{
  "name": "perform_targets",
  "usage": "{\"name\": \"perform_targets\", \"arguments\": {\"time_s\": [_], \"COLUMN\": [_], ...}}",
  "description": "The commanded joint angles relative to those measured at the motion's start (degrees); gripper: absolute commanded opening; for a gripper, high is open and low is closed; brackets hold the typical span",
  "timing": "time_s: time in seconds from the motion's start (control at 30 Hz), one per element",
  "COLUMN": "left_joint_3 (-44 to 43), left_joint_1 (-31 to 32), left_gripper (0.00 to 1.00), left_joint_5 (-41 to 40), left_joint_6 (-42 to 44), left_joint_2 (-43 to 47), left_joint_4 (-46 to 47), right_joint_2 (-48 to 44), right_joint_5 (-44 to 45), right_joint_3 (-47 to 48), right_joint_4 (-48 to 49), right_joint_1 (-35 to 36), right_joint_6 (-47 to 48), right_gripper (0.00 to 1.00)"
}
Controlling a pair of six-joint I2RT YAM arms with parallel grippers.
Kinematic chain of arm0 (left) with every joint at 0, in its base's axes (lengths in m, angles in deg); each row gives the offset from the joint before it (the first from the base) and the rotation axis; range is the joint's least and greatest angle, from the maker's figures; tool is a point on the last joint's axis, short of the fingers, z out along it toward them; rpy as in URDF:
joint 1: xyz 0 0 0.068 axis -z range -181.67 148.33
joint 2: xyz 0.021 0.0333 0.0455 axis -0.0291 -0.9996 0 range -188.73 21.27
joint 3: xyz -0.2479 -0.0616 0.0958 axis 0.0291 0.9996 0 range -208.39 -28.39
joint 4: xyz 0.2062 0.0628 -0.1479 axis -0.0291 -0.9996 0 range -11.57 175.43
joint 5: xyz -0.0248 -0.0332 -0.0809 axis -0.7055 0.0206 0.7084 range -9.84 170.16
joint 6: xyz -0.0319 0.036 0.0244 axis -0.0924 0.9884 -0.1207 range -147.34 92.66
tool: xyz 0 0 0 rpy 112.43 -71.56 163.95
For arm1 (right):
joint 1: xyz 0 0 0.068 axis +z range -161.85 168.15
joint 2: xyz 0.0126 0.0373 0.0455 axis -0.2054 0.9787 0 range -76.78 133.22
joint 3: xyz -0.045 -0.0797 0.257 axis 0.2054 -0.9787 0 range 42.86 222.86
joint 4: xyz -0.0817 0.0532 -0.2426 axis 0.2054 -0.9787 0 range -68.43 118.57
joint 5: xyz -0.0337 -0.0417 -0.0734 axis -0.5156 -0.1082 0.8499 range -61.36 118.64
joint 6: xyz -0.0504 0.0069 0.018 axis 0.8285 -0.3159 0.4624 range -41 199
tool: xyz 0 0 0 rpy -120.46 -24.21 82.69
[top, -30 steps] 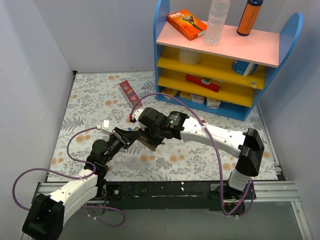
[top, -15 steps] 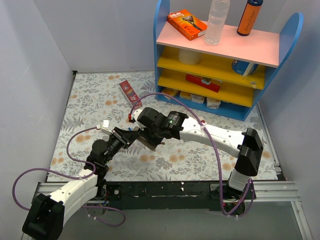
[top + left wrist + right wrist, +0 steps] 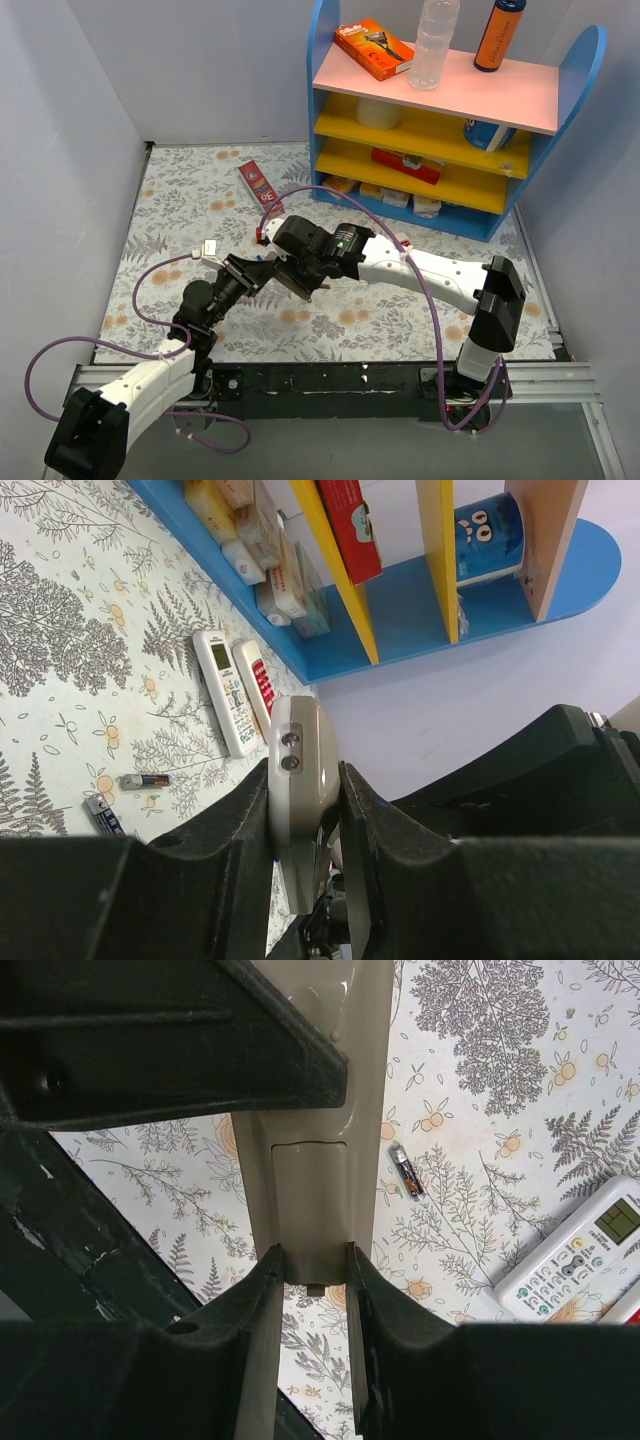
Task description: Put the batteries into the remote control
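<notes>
Both grippers are shut on one beige remote body (image 3: 291, 279), held above the mat at its middle. In the left wrist view my left gripper (image 3: 305, 780) clamps its edges near two screws. My right gripper (image 3: 312, 1260) pinches the other end, on the lower part of a closed cover panel (image 3: 308, 1200) on its back. The slim white remote control (image 3: 225, 705) with a greenish screen lies flat on the mat, also seen in the right wrist view (image 3: 580, 1260). Two batteries (image 3: 145, 780) (image 3: 103, 817) lie loose near it; the right wrist view shows one battery (image 3: 405, 1172).
A red-faced remote (image 3: 262, 685) lies against the white one. The blue shelf unit (image 3: 330, 120) with boxes, a bottle and a can stands at the back right. A red packet (image 3: 258, 182) lies on the floral mat (image 3: 180, 200). White walls close in left and right.
</notes>
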Motion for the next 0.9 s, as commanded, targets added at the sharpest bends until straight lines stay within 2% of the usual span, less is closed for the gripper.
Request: {"name": "perform_targets", "arguments": {"time_s": [0.0,0.5,0.87], "left_joint_3": [0.5,0.0,0.2], "left_joint_1": [1.1,1.7,1.9], "left_gripper": [0.00,0.00,0.00], "left_joint_5": [3.3,4.9,5.3], "left_joint_6": [-0.8,2.3,2.2], "left_joint_2": [1.3,0.5,0.6], "left_joint_4": [3.6,3.5,5.2], "right_joint_2": [-0.5,-1.6,-1.8], "right_joint_5": [2.7,-0.2,-2.2], "right_joint_3": [1.6,4.9,3.6], "right_joint_4": [6.2,3.7,4.5], "right_joint_1": [0.2,-1.7,-3.3], "right_joint_6": [-0.2,0.9,-0.3], "right_gripper": [0.01,0.01,0.01]}}
